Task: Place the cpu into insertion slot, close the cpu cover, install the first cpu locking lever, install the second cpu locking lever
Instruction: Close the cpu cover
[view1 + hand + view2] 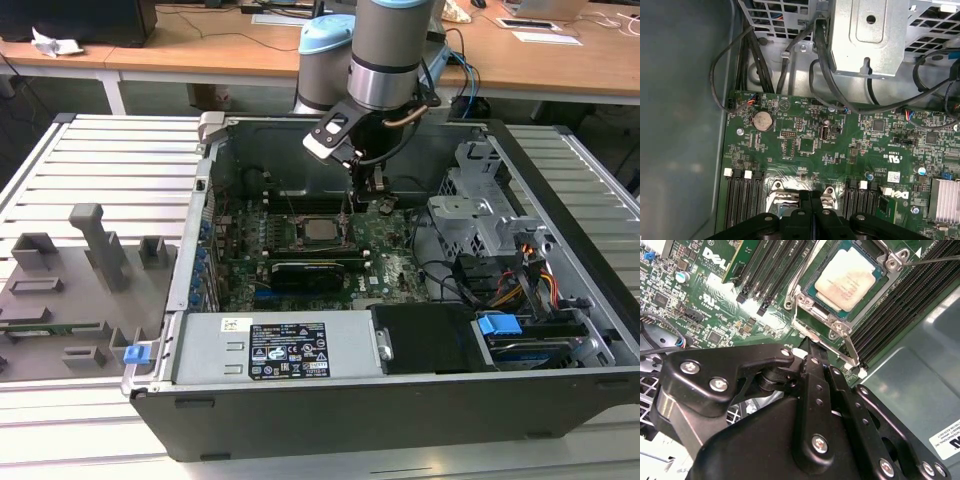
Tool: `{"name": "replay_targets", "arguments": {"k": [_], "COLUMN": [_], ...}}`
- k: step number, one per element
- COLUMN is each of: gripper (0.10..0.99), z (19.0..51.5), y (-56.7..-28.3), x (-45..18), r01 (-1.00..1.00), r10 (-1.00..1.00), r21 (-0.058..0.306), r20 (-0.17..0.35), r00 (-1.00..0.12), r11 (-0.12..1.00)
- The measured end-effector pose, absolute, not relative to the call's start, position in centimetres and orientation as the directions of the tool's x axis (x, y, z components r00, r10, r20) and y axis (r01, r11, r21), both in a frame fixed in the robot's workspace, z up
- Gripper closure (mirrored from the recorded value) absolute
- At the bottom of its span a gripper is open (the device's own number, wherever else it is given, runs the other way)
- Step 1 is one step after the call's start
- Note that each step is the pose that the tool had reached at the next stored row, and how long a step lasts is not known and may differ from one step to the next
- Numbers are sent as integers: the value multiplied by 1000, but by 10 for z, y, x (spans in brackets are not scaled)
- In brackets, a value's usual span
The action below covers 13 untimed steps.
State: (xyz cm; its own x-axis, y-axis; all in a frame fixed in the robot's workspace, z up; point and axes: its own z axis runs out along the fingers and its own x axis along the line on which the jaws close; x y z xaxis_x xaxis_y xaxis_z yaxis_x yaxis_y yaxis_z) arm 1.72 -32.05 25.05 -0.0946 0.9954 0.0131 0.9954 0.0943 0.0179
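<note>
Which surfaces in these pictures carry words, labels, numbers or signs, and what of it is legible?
Power supply label, exterior view: dense print and symbols, too small to read.
Small white sticker next to it: too small to read.
Circuit board, second wrist view: large white maker's logo; the component codes are too small to read.
White label on the grey case wall: cut off, not readable.

cpu (320,231) in insertion slot (297,236) on motherboard (392,256), hand (377,188) just beside slot, drive cage (482,215) at exterior view's right
</note>
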Motion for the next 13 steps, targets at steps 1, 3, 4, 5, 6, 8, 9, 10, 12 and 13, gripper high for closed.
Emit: {"name": "replay_targets", "arguments": {"k": [1,3,4,5,6,8,9,10,12,13], "gripper": [980,980,980,980,980,980,980,980,980,980], "z": [250,250,250,250,250,250,250,250,250,250], "y": [-320,-320,-320,-320,-320,-320,-320,-320,-320,-320], "x": [17,16,16,15,15,14,13,13,12,11], "r01": [995,995,995,995,995,995,995,995,995,995], "r10": [995,995,995,995,995,995,995,995,995,995], "r21": [18,18,18,18,18,18,18,18,18,18], "r20": [13,13,13,13,13,13,13,13,13,13], "r00": [-95,-95,-95,-95,-95,-95,-95,-95,-95,-95], "r11": [94,94,94,94,94,94,94,94,94,94]}}
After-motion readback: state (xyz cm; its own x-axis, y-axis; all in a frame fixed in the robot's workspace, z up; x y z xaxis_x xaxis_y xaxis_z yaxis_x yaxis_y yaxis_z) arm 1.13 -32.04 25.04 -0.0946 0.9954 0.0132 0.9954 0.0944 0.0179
